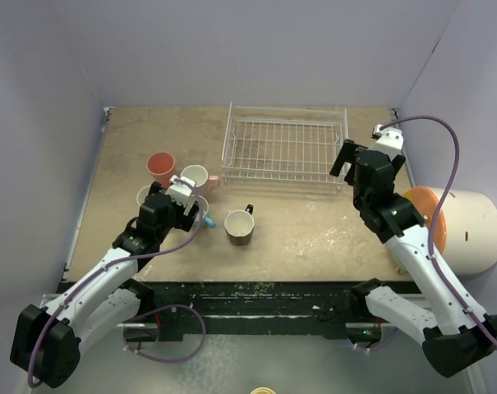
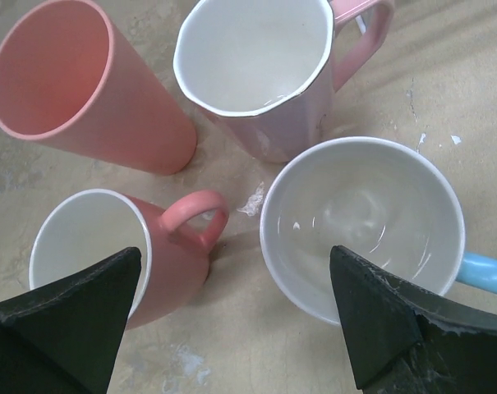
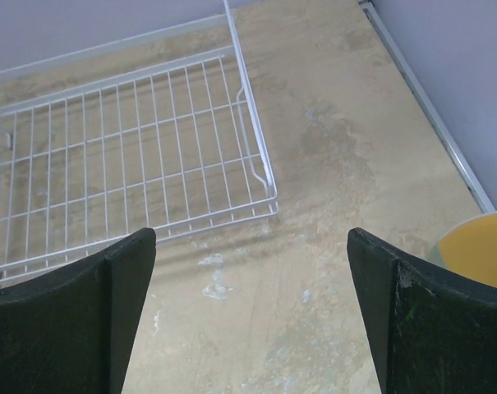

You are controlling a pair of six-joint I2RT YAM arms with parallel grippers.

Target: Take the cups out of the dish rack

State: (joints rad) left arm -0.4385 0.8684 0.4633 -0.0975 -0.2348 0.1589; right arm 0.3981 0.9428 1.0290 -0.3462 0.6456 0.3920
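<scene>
The dish rack (image 1: 285, 148) (image 3: 125, 156) is a white wire basket at the back of the table, with nothing in it. The cups stand on the table at the left: a tall salmon one (image 1: 160, 168) (image 2: 84, 90), a pale pink mug (image 1: 195, 177) (image 2: 256, 66), a salmon mug (image 2: 108, 246), a light blue mug (image 2: 363, 222) and a black mug (image 1: 239, 227). My left gripper (image 1: 185, 203) (image 2: 236, 304) hovers open above the gap between the salmon and light blue mugs, holding nothing. My right gripper (image 1: 347, 168) (image 3: 252, 279) is open over bare table beside the rack's right near corner.
A big white cylinder (image 1: 478, 230) with an orange end (image 1: 425, 215) (image 3: 478, 246) lies at the table's right edge beside the right arm. Walls close off the back and both sides.
</scene>
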